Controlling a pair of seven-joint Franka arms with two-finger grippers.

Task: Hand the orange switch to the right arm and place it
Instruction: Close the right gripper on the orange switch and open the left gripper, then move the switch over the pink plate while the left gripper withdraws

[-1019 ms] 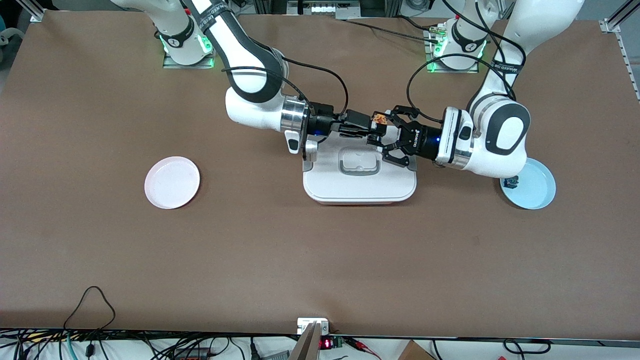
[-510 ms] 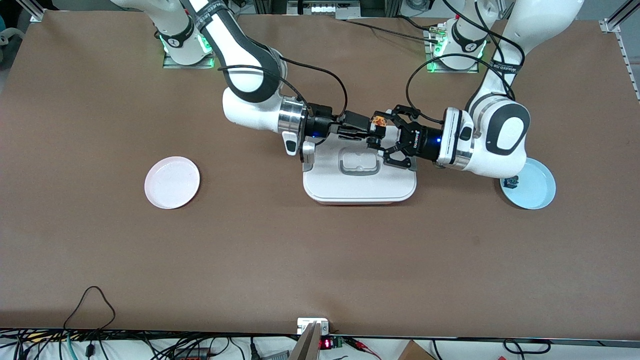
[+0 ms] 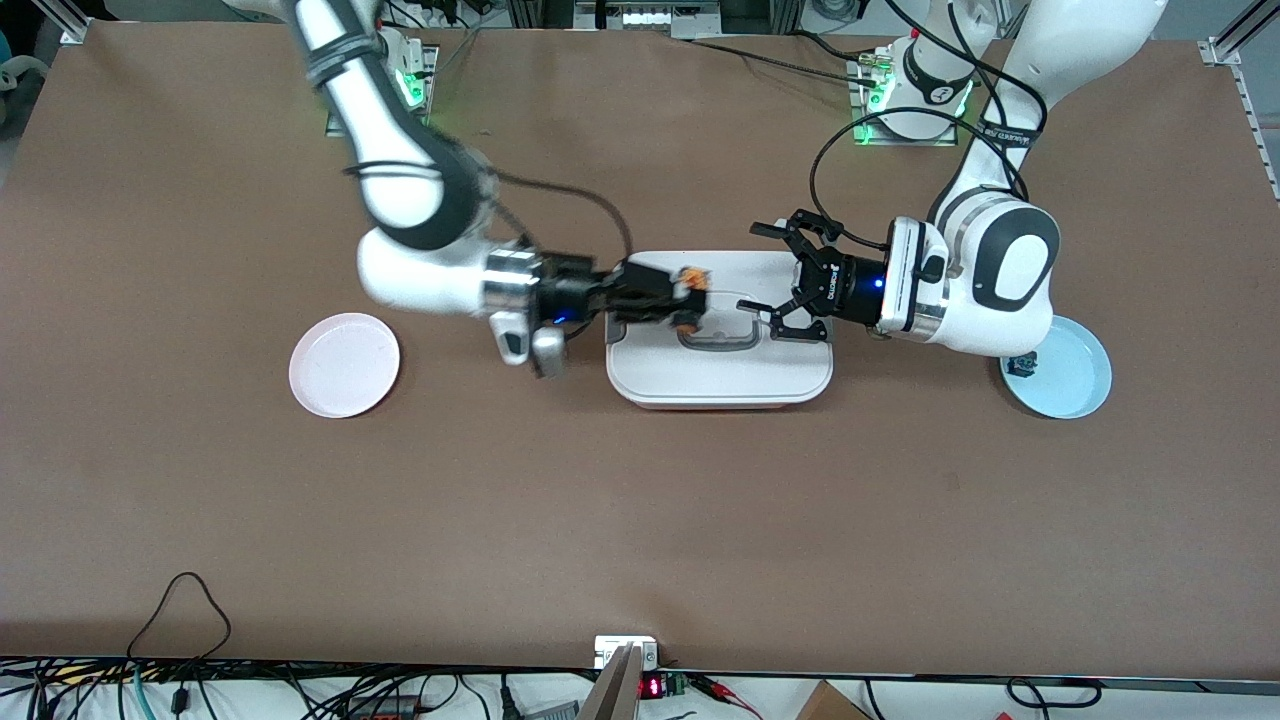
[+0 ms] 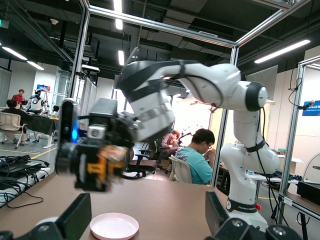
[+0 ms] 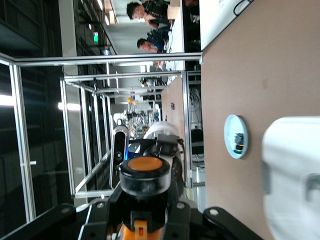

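The orange switch (image 3: 690, 278) is a small black block with an orange top. My right gripper (image 3: 684, 302) is shut on it and holds it over the white lidded container (image 3: 720, 375). In the right wrist view the switch (image 5: 145, 175) sits between the fingers of the right gripper (image 5: 145, 212). My left gripper (image 3: 765, 270) is open and empty over the same container, a short gap from the switch. In the left wrist view the left gripper (image 4: 147, 222) is spread wide, and the switch (image 4: 102, 160) shows in the other arm's hand.
A pink plate (image 3: 344, 364) lies toward the right arm's end of the table and also shows in the left wrist view (image 4: 114, 226). A light blue plate (image 3: 1075, 385) with a teal-topped piece (image 3: 1022, 365) lies toward the left arm's end, partly under the left arm.
My right gripper has drawn away from the left gripper with the orange switch, toward the right arm's end. The left gripper no longer touches the switch and has stayed in place.
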